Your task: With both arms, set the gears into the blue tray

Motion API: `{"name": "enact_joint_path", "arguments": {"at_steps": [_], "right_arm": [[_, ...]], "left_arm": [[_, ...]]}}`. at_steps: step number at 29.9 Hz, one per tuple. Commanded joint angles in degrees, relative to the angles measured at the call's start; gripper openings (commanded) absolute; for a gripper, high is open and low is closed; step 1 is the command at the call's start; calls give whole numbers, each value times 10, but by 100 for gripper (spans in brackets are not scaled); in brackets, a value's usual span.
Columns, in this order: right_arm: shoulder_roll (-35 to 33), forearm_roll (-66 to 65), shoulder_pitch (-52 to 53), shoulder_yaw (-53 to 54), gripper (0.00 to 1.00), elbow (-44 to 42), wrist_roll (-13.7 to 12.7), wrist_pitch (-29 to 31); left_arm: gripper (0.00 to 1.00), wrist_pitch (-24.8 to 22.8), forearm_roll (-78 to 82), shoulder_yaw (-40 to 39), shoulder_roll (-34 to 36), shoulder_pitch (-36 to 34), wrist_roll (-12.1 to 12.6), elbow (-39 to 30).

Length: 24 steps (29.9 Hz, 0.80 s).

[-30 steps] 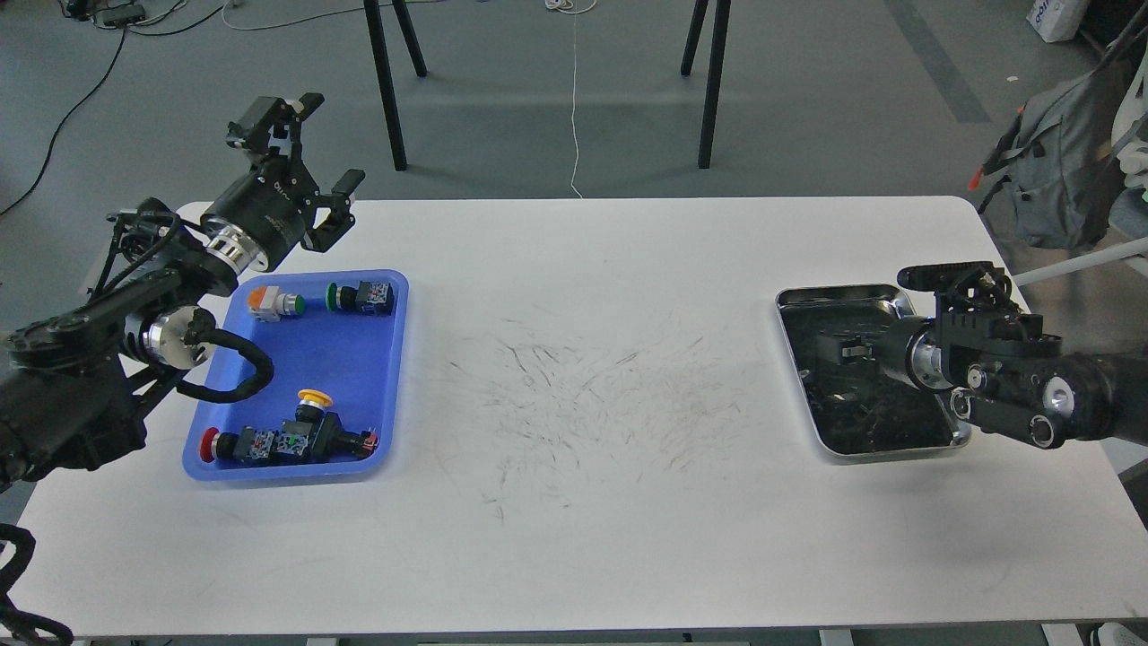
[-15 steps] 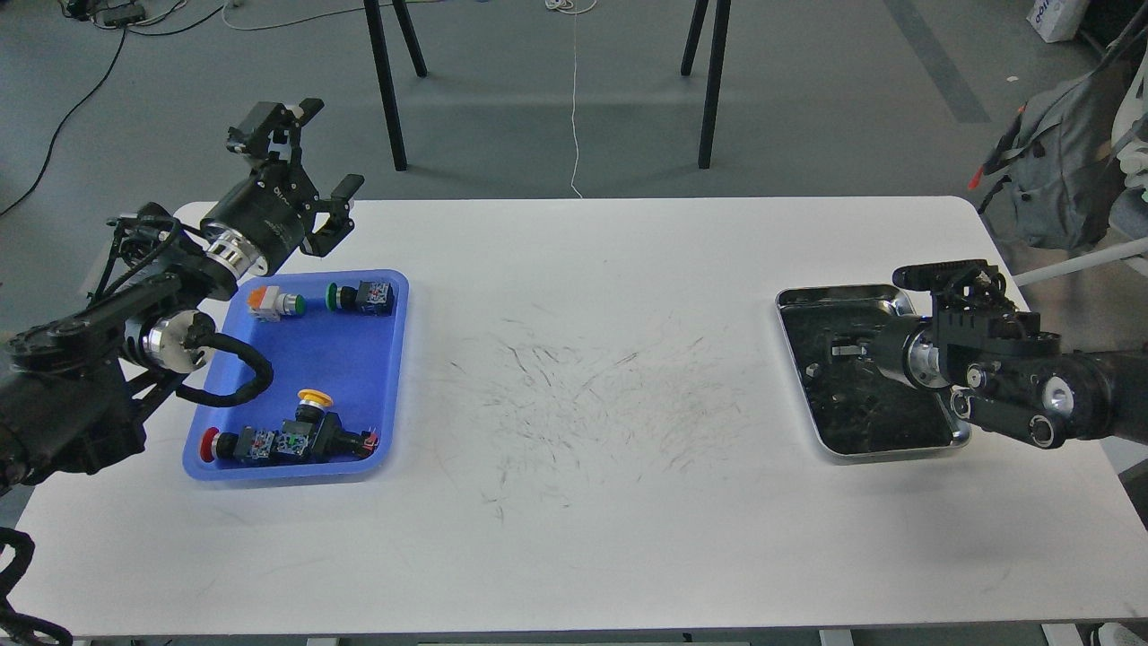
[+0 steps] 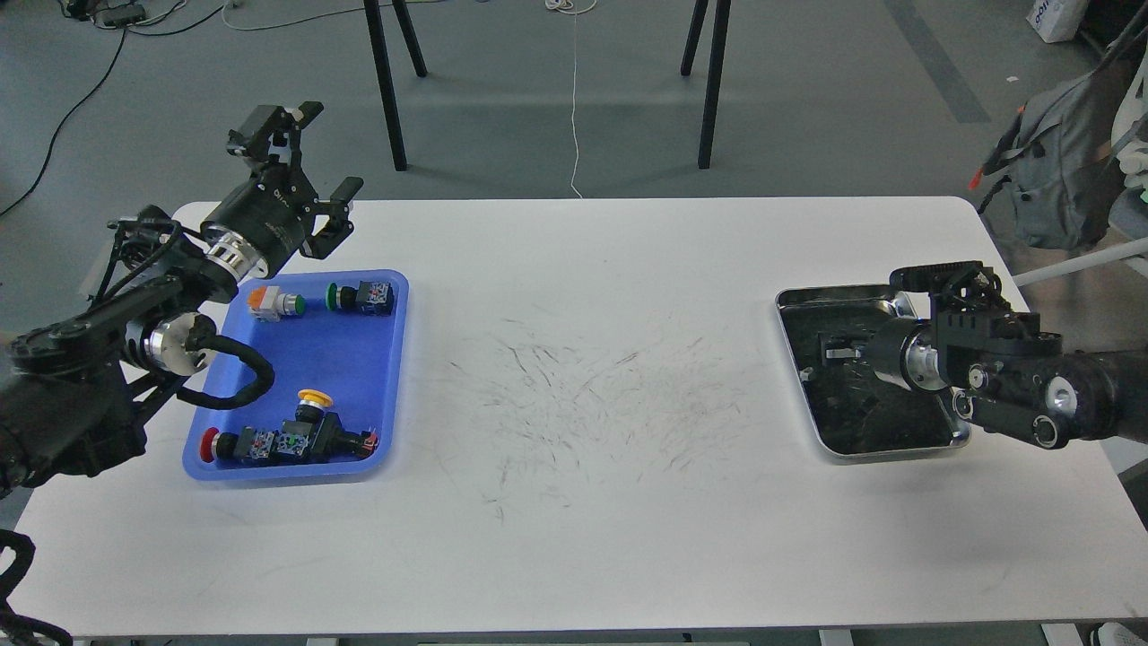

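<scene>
Blue tray (image 3: pixel 354 359) holds 5 switches (image 3: pixel 360 296) (gears indiscernible).

Looks like a robotics lab to me: scuffed white counter (image 3: pixel 574 502) on a bare grey floor (image 3: pixel 807 99), loose cables (image 3: pixel 81 81) at 11 o'clock, black stand legs (image 3: pixel 386 81) at 12, backpack (image 3: pixel 1058 170) dumped at 2.

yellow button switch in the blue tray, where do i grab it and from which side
Probably grip the yellow button switch by its cap, coming from above: the cap stands up clear, while its body sits tight against the other switches near the blue tray's front rim.
</scene>
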Motion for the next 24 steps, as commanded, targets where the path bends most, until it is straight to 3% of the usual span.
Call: {"name": "enact_joint_path", "arguments": {"at_steps": [1,8,18,24], "right_arm": [[0,0,0,0,3,1,9,4],[-1,1,10,3,1,2,32,5],[0,2,47,30,1,7,34,-3],[11,1,48,84,1,10,38,-21]], "left_arm": [[100,0,0,0,0,0,0,0],[100,0,1,0,-1,3,0,0],[100,0,0,0,4,4,0,-4],[100,2,-2,0,41,12,0,-47]]}}
